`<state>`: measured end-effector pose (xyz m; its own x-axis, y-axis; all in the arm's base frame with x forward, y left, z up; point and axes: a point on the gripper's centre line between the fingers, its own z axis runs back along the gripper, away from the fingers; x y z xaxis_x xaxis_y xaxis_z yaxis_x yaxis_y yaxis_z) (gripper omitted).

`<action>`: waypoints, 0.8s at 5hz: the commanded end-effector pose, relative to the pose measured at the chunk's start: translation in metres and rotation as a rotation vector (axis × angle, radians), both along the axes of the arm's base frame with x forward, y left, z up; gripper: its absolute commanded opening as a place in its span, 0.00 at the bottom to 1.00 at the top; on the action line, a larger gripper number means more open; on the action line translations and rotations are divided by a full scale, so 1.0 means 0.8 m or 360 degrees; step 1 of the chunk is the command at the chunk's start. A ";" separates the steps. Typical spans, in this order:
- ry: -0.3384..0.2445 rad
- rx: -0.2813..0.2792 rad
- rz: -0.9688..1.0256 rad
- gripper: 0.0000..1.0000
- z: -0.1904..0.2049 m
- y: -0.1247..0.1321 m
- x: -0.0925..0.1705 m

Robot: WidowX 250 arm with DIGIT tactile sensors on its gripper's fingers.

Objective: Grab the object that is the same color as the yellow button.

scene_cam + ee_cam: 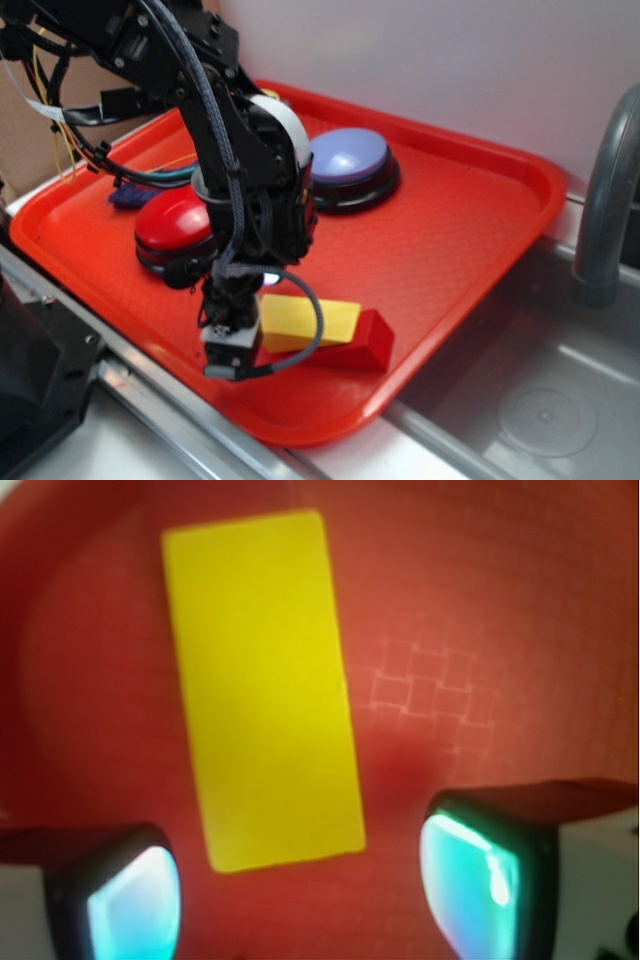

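A kitchen-like test setup is suggested rather than a real home kitchen. A metal sink basin [545, 400] is seen at the right, with a grey curved tap [605, 200] rising at its far edge. A steel counter rim [150, 400] is seen along the near left. A red plastic serving tray [440, 230] is laid across the counter, and big push buttons [348, 165] and toy blocks [310, 320] are set on it. A plain pale wall [450, 60] is seen behind, and brown cardboard [25, 140] at the far left.
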<state>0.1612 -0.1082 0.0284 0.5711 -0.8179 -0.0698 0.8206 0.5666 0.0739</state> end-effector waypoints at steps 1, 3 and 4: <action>-0.0052 0.0049 -0.0046 0.00 -0.004 -0.014 0.004; -0.0062 -0.0026 0.0115 0.00 0.016 -0.010 0.009; -0.0104 -0.0100 0.0313 0.00 0.056 -0.001 0.011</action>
<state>0.1664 -0.1018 0.0622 0.7203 -0.6926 -0.0370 0.6933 0.7174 0.0688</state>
